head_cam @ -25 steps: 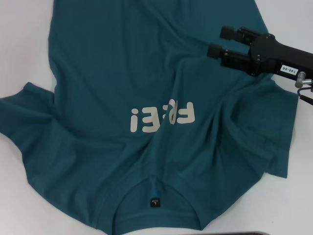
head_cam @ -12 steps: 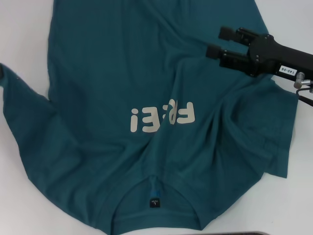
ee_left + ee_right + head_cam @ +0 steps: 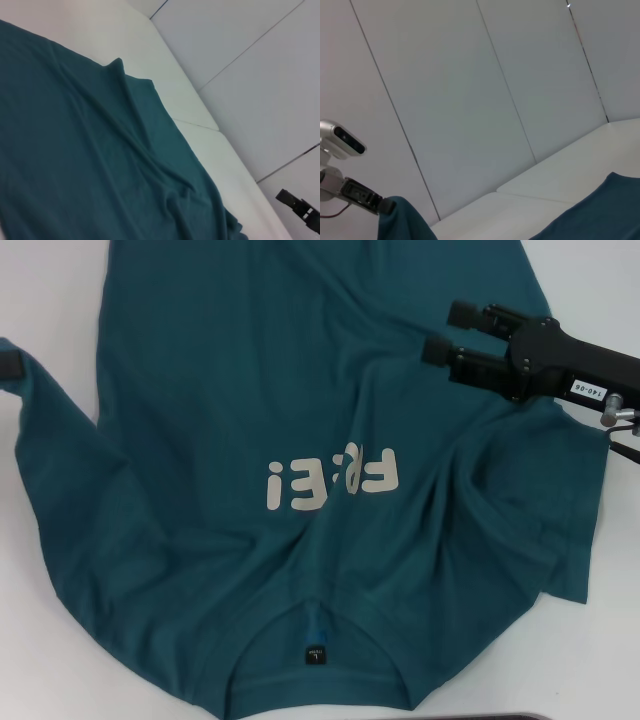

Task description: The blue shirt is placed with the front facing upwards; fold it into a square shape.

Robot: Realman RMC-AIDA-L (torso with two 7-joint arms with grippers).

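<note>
Two claws were at work on the blue shirt, which lay spread on the white desk with its front up, the collar nearest the robot and the pale lettering in the middle. The left claw was at the far left edge, pinching the end of the left sleeve and lifting it off the desk; in the right wrist view the cloth hung from the left claw. The right claw hovered above the right side of the shirt, its fingers spread and holding nothing. To do this step well, I think the left claw should carry the sleeve inward over the body, keep the cloth tight, and lay it flat without new wrinkles.
</note>
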